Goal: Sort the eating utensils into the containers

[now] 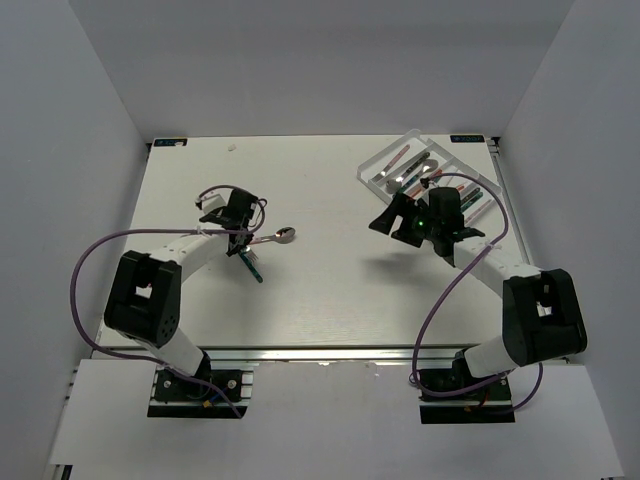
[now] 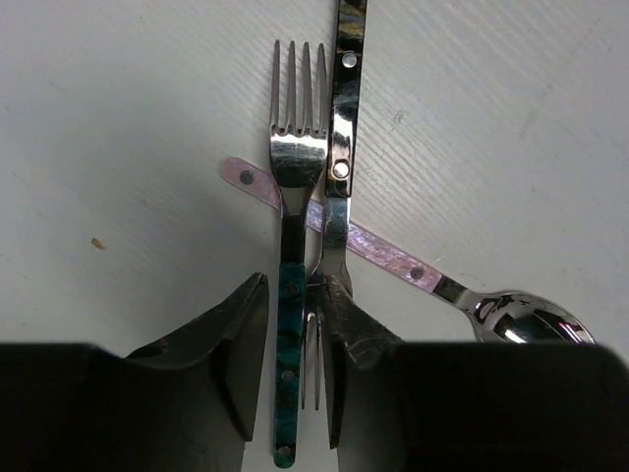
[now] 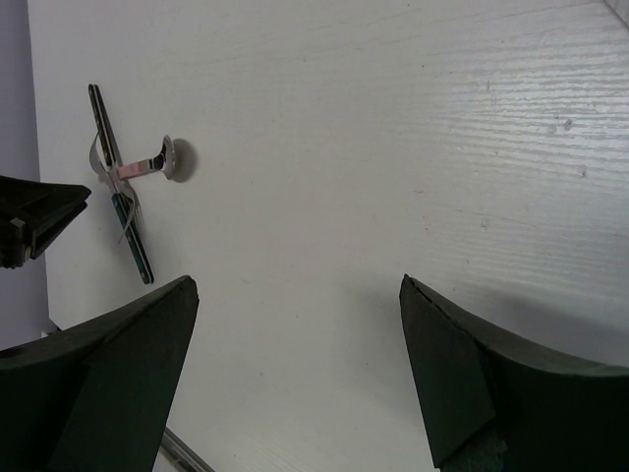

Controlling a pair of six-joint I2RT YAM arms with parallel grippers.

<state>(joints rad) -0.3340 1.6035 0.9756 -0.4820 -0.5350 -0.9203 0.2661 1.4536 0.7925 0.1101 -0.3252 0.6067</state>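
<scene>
Closing now, the left gripper (image 2: 295,285), barely open astride the teal fork (image 2: 288,324) and holding nothing, might also pinch tines of the dark fork (image 2: 346,88).

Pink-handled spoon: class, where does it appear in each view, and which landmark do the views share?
Top external: the spoon lies left of centre.
Left wrist: spoon, bowl at lower right, handle crossing under the teal-handled fork.
Right wrist: spoon, small, upper left.
Shared landmark: the teal-handled fork.

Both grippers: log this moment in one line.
left gripper closing, straddling teal-handled fork | right gripper open, empty | tray partly filled
</scene>
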